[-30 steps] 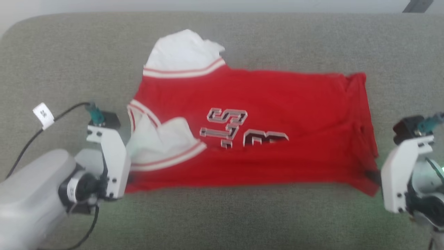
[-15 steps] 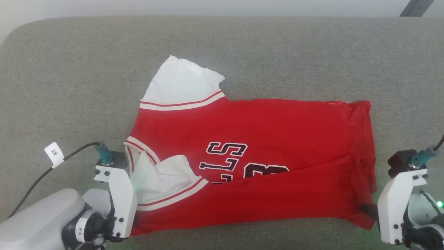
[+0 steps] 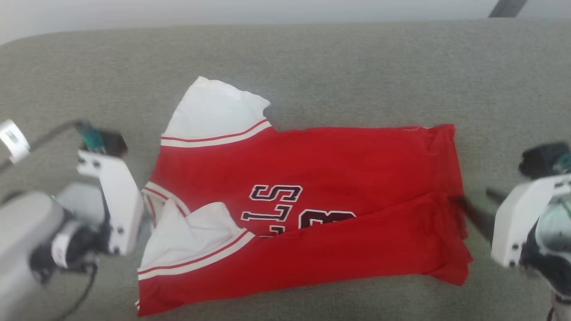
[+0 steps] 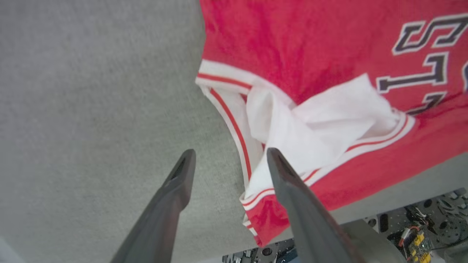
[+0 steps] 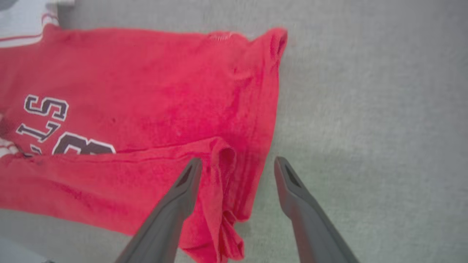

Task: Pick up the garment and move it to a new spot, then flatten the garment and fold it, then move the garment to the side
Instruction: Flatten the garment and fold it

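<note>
Across the middle of the grey fabric-covered table (image 3: 357,58) lies the red jersey-style T-shirt (image 3: 339,165) with white sleeves and striped trim, its near long edge folded over the lettering. At its collar end the left tool (image 4: 228,157) stands apart, and at its hem end the right tool (image 5: 237,162) likewise, with neither clamping cloth.

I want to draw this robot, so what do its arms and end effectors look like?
The left end effector and right end effector each have two long, dark grey, tapering fingers. Behind them sits a white angular bracket on a pale grey rounded forearm. A teal plug tops the left bracket, with a black cable carrying a white tag.
</note>
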Available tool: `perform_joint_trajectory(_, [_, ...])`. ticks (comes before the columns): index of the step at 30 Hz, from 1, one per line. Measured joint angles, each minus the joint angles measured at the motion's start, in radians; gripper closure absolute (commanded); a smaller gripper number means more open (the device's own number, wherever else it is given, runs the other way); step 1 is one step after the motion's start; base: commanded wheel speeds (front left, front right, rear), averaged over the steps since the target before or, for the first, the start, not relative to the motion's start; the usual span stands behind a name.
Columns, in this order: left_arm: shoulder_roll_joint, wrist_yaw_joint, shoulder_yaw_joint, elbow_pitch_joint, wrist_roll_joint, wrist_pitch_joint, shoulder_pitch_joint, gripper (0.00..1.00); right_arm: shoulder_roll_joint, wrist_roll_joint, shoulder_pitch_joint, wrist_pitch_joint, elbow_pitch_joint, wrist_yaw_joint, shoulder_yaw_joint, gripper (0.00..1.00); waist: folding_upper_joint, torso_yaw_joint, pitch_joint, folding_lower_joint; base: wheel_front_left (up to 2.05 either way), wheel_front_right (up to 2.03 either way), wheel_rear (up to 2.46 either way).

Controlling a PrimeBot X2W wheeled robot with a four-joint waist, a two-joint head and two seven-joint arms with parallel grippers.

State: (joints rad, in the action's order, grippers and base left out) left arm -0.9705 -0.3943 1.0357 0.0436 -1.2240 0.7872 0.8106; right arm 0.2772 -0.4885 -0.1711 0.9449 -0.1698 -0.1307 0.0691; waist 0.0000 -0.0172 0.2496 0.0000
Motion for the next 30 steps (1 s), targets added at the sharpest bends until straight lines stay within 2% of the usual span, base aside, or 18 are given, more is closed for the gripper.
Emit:
perform_joint_trajectory(3, [0.002, 0.004, -0.021, -0.020, 0.016, -0.001, 0.057, 0.00, -0.016, 0.030, -0.045, -0.091, -0.007, 0.000, 0.004, 0.00, 0.0000, -0.020, 0.009, 0.0000, 0.00, 0.00, 0.00])
perform_joint_trajectory(6, [0.032, 0.037, -0.044, -0.077, 0.041, -0.027, 0.114, 0.00, -0.031, 0.057, -0.093, -0.206, -0.001, 0.000, -0.018, 0.00, 0.0000, -0.043, 0.024, 0.0000, 0.00, 0.00, 0.00])
perform_joint_trajectory(13, [0.109, 0.149, -0.070, -0.282, 0.112, -0.113, 0.246, 0.00, -0.053, 0.142, -0.190, -0.507, 0.057, 0.000, -0.092, 0.00, 0.0000, -0.112, 0.071, 0.0000, 0.00, 0.00, 0.00])
perform_joint_trajectory(17, [0.147, 0.224, -0.073, -0.403, 0.134, -0.151, 0.315, 0.00, -0.084, 0.174, -0.225, -0.631, 0.121, 0.000, -0.110, 0.00, 0.0000, -0.156, 0.102, 0.0000, 0.00, 0.00, 0.00])
perform_joint_trajectory(20, [0.171, 0.277, -0.081, -0.495, 0.153, -0.187, 0.360, 0.00, -0.105, 0.173, -0.245, -0.683, 0.162, 0.000, -0.130, 0.00, 0.0000, -0.189, 0.125, 0.0000, 0.00, 0.00, 0.00])
perform_joint_trajectory(23, [0.191, 0.322, -0.073, -0.586, 0.158, -0.178, 0.384, 0.00, -0.121, 0.171, -0.258, -0.707, 0.200, 0.000, -0.145, 0.00, 0.0000, -0.219, 0.149, 0.0000, 0.00, 0.00, 0.00])
perform_joint_trajectory(28, [0.211, 0.372, -0.046, -0.717, 0.167, -0.124, 0.426, 0.00, -0.134, 0.162, -0.277, -0.725, 0.239, 0.000, -0.165, 0.00, 0.0000, -0.255, 0.187, 0.0000, 0.00, 0.00, 0.00])
perform_joint_trajectory(30, [0.221, 0.373, -0.049, -0.767, 0.159, -0.107, 0.438, 0.00, -0.136, 0.160, -0.286, -0.725, 0.249, 0.000, -0.176, 0.00, 0.0000, -0.266, 0.199, 0.0000, 0.00, 0.00, 0.00])
